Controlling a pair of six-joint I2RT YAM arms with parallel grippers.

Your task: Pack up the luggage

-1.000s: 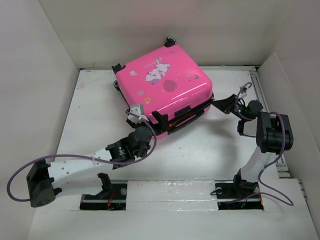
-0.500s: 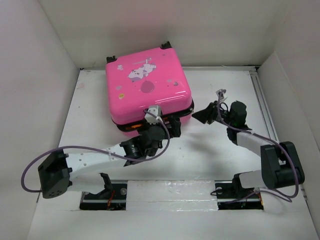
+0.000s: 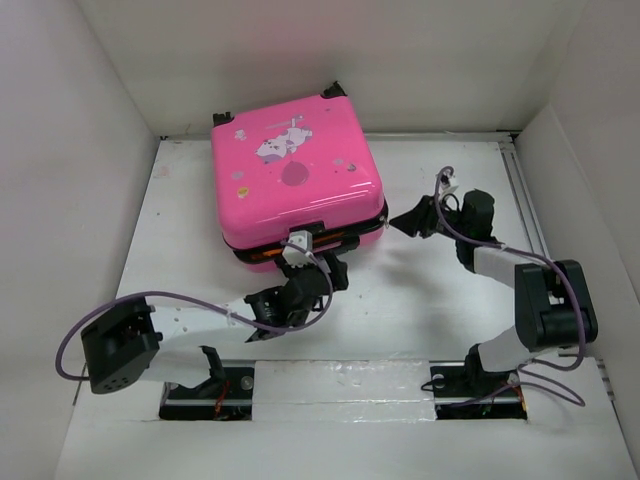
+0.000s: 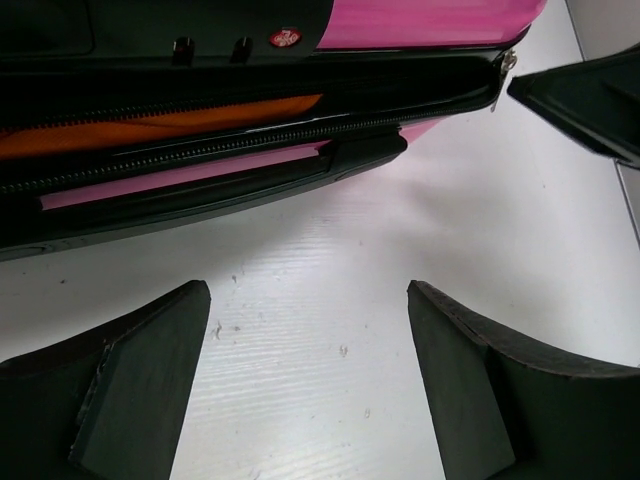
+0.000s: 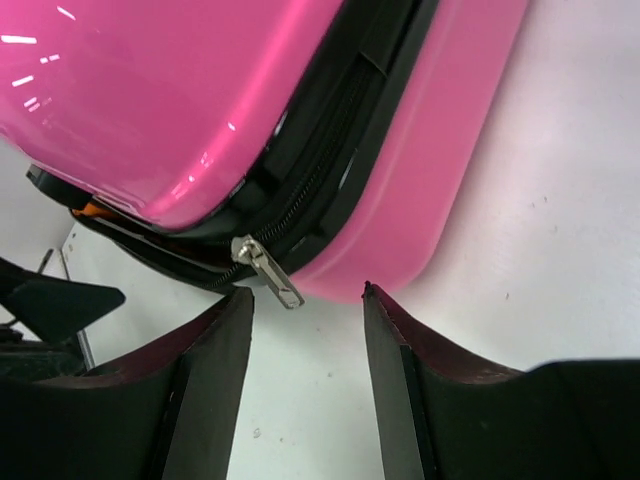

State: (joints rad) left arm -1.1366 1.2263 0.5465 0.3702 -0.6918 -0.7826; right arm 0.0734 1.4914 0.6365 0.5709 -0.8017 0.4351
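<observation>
robot lab rig: white walled enclosure [image 3: 60, 150] around a table [image 3: 420, 290].

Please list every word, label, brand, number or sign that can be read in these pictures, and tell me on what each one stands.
No text can be read in any view.
Small red round badge on the hot-pink hard-shell suitcase: pale marks, too blurred to read.
Cartoon animal print on the suitcase lid: a picture only; any lettering is too small to tell.

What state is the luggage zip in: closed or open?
Not fully closed. The luggage lid is down, but its near seam gapes, orange material showing; zipper pull sits at a corner.
</observation>
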